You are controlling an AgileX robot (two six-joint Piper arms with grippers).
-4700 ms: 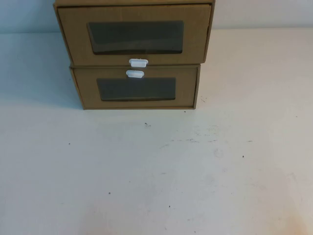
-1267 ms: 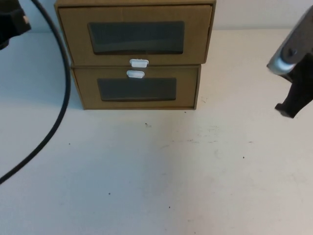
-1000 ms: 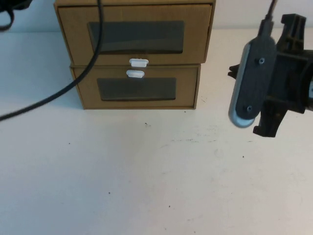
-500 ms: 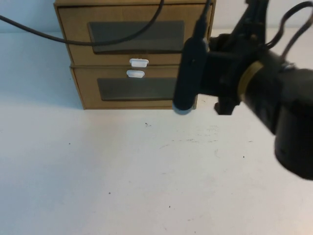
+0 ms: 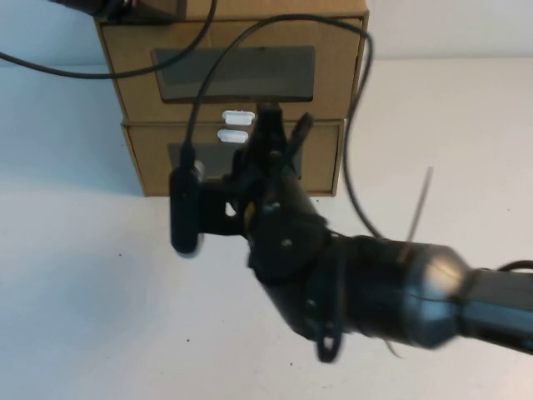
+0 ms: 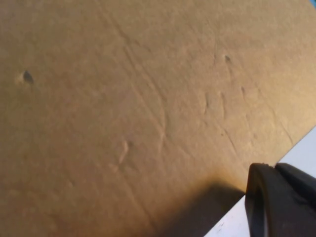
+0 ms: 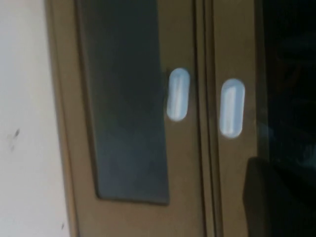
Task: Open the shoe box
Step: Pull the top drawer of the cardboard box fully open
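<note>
Boxes (image 5: 333, 79) face robot, lengthwise left-right; right claw (image 5: 279, 137) before, left claw (image 6: 279, 205) above.

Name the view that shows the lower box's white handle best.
Right wrist view: lower handle whole, unobstructed. High view shows it just beside the shut right gripper. Left wrist view shows only cardboard and a white surface by the left gripper.

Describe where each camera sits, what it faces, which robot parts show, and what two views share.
High view: raised on the robot's side, looking down at table and stacked shoe boxes; right arm mid-frame, right gripper by white tabs.
Left wrist view: close over box cardboard; left gripper at its edge.
Right wrist view: faces the box fronts; right gripper's edge shows.
Shared: high and right wrist views show both tabs.
</note>
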